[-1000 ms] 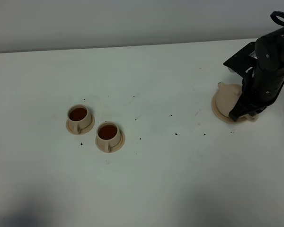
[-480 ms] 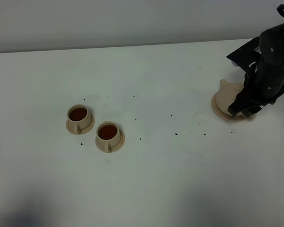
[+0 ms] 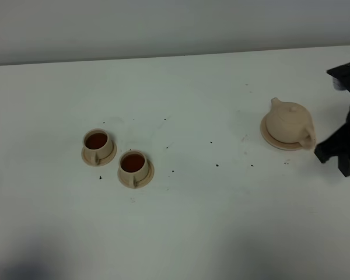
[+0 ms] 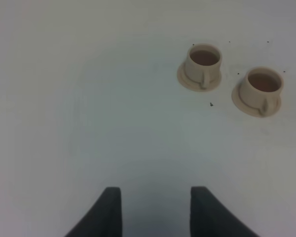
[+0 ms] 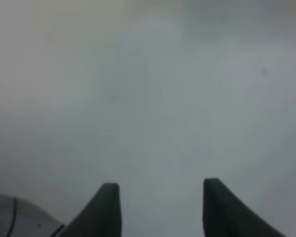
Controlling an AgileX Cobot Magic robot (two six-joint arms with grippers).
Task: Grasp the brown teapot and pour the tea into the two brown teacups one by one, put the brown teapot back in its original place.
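Right gripper (image 5: 158,207) stands spread and empty just beside the squat tan clay teapot (image 3: 289,122), which sits on its flat round saucer (image 3: 270,139); both small filled teacups (image 3: 98,143) (image 3: 133,164) stand close together.

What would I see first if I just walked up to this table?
Probably the two small tan cups full of dark reddish tea, side by side on little saucers at the left of the white table. Next, the round tan clay teapot on its saucer at the right, beside the black right gripper.
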